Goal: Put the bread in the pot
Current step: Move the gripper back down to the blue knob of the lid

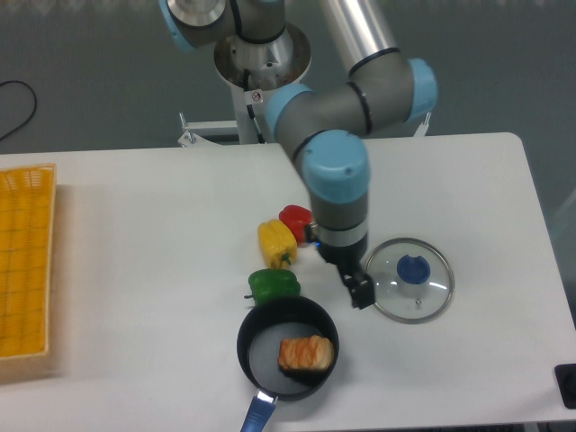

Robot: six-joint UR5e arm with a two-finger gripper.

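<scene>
The bread (305, 353), a golden-brown ridged piece, lies inside the pot (260, 343), toward its right side. The black pot with its grey inside and short blue handle (257, 414) stands near the table's front edge. My gripper (359, 290) hangs above and to the right of the pot, between it and the glass lid, with nothing seen in it. Its fingers point down and away from the camera, so their gap is not visible.
A round glass lid with a blue knob (409, 278) lies right of the gripper. A green pepper (274, 285) touches the pot's far rim, with a yellow pepper (276, 243) and a red pepper (295, 219) behind it. A yellow crate (25, 270) sits at the left edge.
</scene>
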